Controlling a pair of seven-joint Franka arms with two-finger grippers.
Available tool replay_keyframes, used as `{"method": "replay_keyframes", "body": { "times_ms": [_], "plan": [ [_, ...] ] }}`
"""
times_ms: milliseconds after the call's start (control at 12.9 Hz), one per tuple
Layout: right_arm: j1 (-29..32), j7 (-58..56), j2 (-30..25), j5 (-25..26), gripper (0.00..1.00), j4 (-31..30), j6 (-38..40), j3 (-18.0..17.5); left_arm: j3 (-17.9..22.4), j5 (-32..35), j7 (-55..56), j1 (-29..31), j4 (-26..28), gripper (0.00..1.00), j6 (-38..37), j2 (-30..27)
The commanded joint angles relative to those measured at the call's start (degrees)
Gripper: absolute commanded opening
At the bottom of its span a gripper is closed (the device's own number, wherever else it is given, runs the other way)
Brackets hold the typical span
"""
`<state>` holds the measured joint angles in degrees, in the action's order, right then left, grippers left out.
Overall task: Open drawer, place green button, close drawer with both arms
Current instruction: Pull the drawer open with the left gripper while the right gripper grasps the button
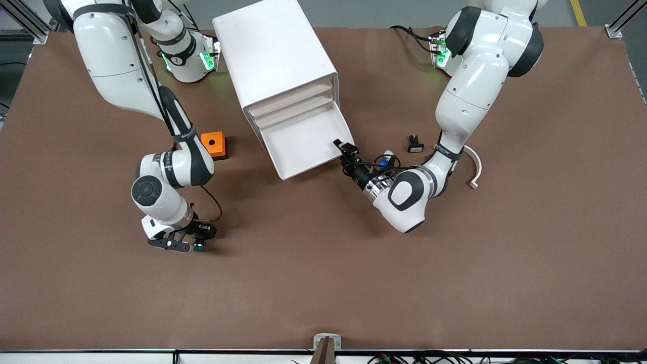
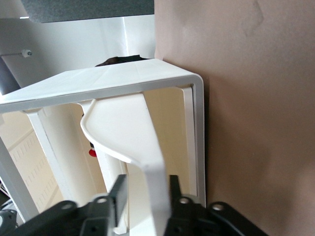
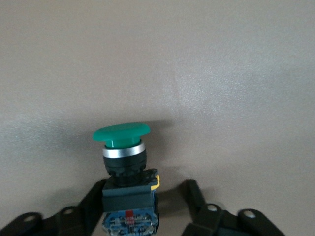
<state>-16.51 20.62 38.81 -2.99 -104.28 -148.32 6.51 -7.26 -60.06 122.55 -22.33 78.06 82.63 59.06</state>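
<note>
Button (image 3: 123,162) lies sideways, green cap pointing away from right gripper (image 3: 147,206).

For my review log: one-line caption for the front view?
Left gripper at pulled-out drawer; right gripper at green button on table.

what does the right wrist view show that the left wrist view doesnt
Only the right wrist view shows the button, on its side on the brown table, lying between the right gripper's fingers, with a gap on one side. Only the left wrist view shows the white cabinet and the pulled-out drawer, whose front edge sits between the left gripper's fingers. Both show the brown table surface and their own black fingers.
</note>
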Motion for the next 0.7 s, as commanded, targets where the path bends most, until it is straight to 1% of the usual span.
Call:
{"method": "replay_keyframes", "body": {
  "times_ms": [0, 155, 233, 388, 466, 621],
  "plan": [
    [0.34, -0.76, 0.47, 0.09, 0.29, 0.84, 1.10, -0.54, 0.05, -1.29, -3.53, 0.18, -0.54, 0.99, -0.02, -0.26],
    [0.08, -0.67, 0.39, 0.09, 0.04, 1.01, 1.10, -0.54, 0.14, -1.29, -7.21, 1.05, -0.63, 0.99, 1.29, -0.70],
    [0.16, -0.58, 0.21, 0.09, 0.01, 1.01, 1.54, -0.54, 0.14, -1.29, -9.84, 1.67, -1.15, 0.99, 1.91, -0.88],
    [0.08, 0.03, -0.75, -0.44, 0.00, 0.92, 4.69, -0.54, 0.49, -0.77, -19.48, 2.29, -4.04, 0.99, 2.44, -1.49],
    [0.16, 1.34, -2.84, -0.53, 0.00, 0.75, 7.49, -0.54, 2.23, -0.68, -25.46, 2.20, -5.10, 0.99, 2.36, -1.93],
    [-0.18, 7.73, -8.72, -0.53, 0.00, 0.49, 16.26, -0.54, 4.35, -0.07, -36.10, 2.03, -5.98, 0.99, 2.36, -3.07]
  ]
}}
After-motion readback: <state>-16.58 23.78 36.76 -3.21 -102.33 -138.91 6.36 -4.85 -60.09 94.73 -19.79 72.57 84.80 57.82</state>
